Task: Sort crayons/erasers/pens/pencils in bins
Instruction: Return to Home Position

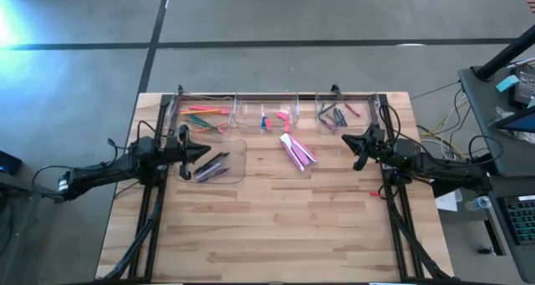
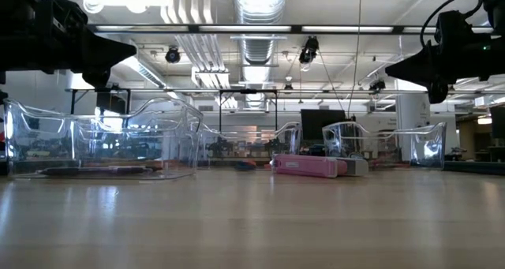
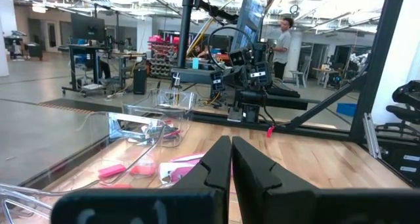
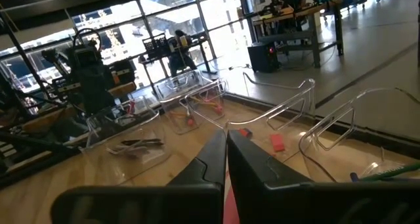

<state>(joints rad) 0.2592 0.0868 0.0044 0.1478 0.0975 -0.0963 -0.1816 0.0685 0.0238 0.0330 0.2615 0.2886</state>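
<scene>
Three clear bins line the table's far edge. The left one (image 1: 201, 114) holds coloured sticks, the middle one (image 1: 266, 116) small pink and blue pieces, and the right one (image 1: 338, 114) dark and red sticks. A fourth bin (image 1: 220, 161), nearer and to the left, holds dark pens. Long pink and white erasers (image 1: 297, 151) lie flat on the bare wood at mid-table (image 2: 308, 166). My left gripper (image 1: 203, 151) hovers shut over the fourth bin's left end. My right gripper (image 1: 351, 140) hovers shut to the right of the erasers. Both point level toward the table's middle.
A small red piece (image 1: 376, 193) lies on the wood near the right arm. The near half of the table (image 1: 276, 235) is bare wood. Black frame rails (image 1: 150, 210) run along both sides. A person stands far off in the room (image 3: 283, 33).
</scene>
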